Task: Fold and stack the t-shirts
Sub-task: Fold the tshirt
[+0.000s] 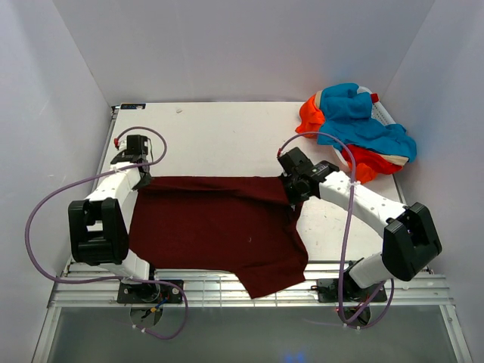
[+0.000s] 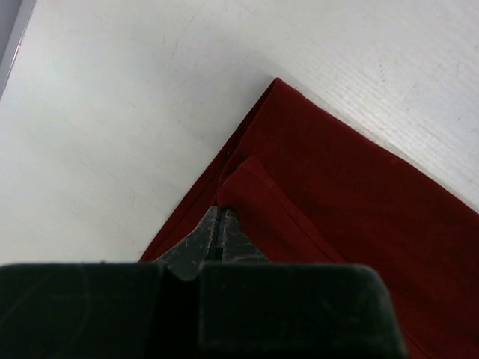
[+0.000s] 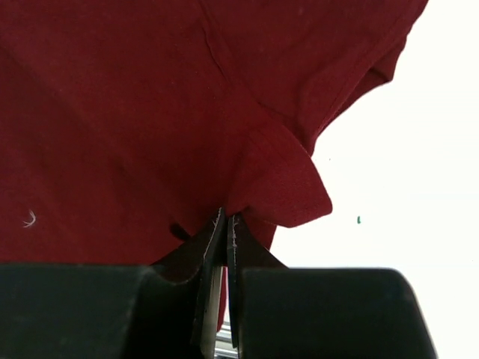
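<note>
Maroon t-shirt (image 1: 219, 227), far corners clamped in the closed left pincer (image 2: 217, 224) and right pincer (image 3: 226, 221), overhangs the table (image 1: 219, 128).

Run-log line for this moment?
left claw: shut on maroon t-shirt | right claw: shut on maroon t-shirt | maroon t-shirt: spread on table | orange and blue t-shirts: heaped far right

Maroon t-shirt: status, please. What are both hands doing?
Left hand shut on far edge of dark maroon cloth t-shirt. Right hand shut on it too. Orange-red and turquoise cloth shirts heaped far right, out of the way.
</note>
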